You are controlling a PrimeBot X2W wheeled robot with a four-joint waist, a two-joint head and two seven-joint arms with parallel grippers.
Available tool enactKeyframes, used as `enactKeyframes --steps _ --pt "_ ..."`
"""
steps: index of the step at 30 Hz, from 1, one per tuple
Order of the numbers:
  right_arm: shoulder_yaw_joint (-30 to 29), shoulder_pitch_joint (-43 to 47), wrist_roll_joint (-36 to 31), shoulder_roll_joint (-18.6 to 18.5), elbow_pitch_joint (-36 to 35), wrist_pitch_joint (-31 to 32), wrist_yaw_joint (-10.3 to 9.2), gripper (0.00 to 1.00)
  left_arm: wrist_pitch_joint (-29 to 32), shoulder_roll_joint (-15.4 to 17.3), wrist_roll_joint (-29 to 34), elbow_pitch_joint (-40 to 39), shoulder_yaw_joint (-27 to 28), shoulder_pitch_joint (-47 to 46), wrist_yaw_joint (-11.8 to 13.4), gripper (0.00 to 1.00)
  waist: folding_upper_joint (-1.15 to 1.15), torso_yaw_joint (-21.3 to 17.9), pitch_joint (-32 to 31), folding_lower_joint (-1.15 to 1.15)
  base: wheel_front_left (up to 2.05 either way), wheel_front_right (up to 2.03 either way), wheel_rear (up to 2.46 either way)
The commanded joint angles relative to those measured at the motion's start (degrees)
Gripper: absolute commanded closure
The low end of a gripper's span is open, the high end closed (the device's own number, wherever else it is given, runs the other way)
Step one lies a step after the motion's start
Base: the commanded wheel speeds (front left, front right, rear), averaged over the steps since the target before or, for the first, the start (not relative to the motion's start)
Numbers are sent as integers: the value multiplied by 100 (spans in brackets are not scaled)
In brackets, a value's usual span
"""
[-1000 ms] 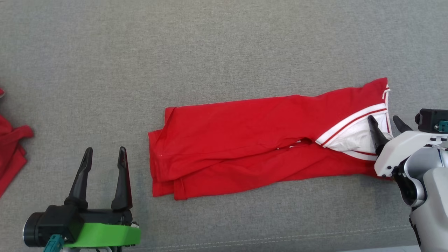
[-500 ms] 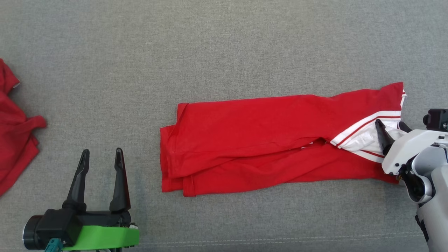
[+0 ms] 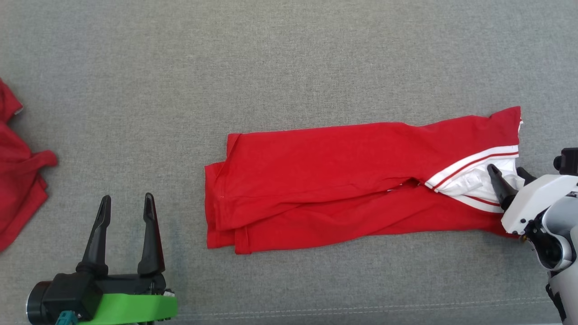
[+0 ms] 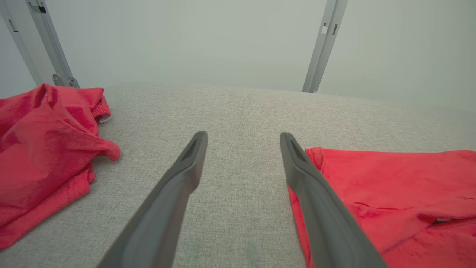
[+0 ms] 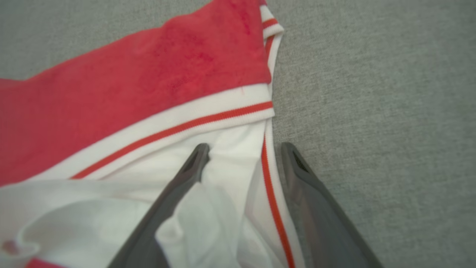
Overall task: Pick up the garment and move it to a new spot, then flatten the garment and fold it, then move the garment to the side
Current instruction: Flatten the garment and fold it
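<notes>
The red garment (image 3: 338, 180) lies folded into a long strip across the grey surface, its white, red-striped trim at the right end. My right gripper (image 3: 506, 170) is at that end, open. In the right wrist view its fingers (image 5: 174, 197) straddle the white trim and inner cloth of the garment (image 5: 148, 82), one finger on the white cloth and the other beside the edge over the grey surface. My left gripper (image 3: 127, 198) stands open at the lower left, holding nothing, a short way left of the garment's left end (image 4: 390, 186).
A second red cloth (image 3: 18, 171) lies crumpled at the far left edge, also in the left wrist view (image 4: 44, 141). Two metal posts (image 4: 323, 44) rise behind the surface. A stitched seam (image 3: 316, 311) runs along the near edge.
The whole picture has shifted right, so the camera has moved. My right gripper has slipped slightly nearer along the white trim. Both grippers stay open.
</notes>
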Motion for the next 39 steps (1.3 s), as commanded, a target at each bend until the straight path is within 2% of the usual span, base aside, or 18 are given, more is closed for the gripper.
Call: enactKeyframes --steps 1,3,4,5,6,11,14,15,18,24,26,30,32,39 --pt "169 291 60 176 322 317 -28 0 -17 -34 80 2 58 -2 -52 0 0 -24 29 0 0 0 0" --pt "238 147 223 320 413 456 -20 0 -17 -60 119 1 93 -45 -84 0 0 -48 64 0 0 0 0" --pt "461 12 434 411 457 621 -11 10 -17 -79 158 -1 112 -90 -138 0 0 -55 97 0 0 0 0" --pt "520 -79 596 448 441 643 7 80 -17 -89 160 0 127 -128 -156 0 0 -55 115 0 0 0 0" --pt "623 -164 753 455 399 701 9 100 -17 -97 167 7 134 -162 -175 0 0 -50 127 0 0 0 0" --pt "574 -443 1258 31 256 195 -5 100 -18 -135 270 67 188 -233 -226 0 0 -17 138 0 0 0 0" --pt "361 -565 1621 -333 252 189 -26 100 -17 -153 296 86 232 -232 -252 0 0 -14 109 0 0 0 0" --pt "361 -565 1621 -333 252 189 -26 100 -17 -153 296 86 232 -232 -252 0 0 -14 109 0 0 0 0" --pt "167 -581 1687 -823 221 179 -26 100 -17 -170 308 93 286 -163 -266 0 0 -43 63 0 0 0 0" --pt "-473 -476 1809 -1570 194 150 -20 100 -18 -179 394 135 384 -33 -305 0 0 -96 -76 0 0 0 0" --pt "-635 -411 1853 -1696 105 182 -19 100 -17 -187 400 163 384 -21 -317 0 0 -100 -141 0 0 0 0" --pt "-603 -231 1929 -1708 -513 290 -16 100 -17 -202 365 218 410 59 -320 0 0 -153 -275 0 0 0 0" --pt "-443 -138 1895 -1599 -919 315 -16 100 -17 -214 349 246 397 90 -319 0 0 -188 -339 0 0 0 0" --pt "738 181 1745 -783 -2239 432 -16 100 -17 -231 340 317 304 83 -313 0 0 -202 -454 0 0 0 0"
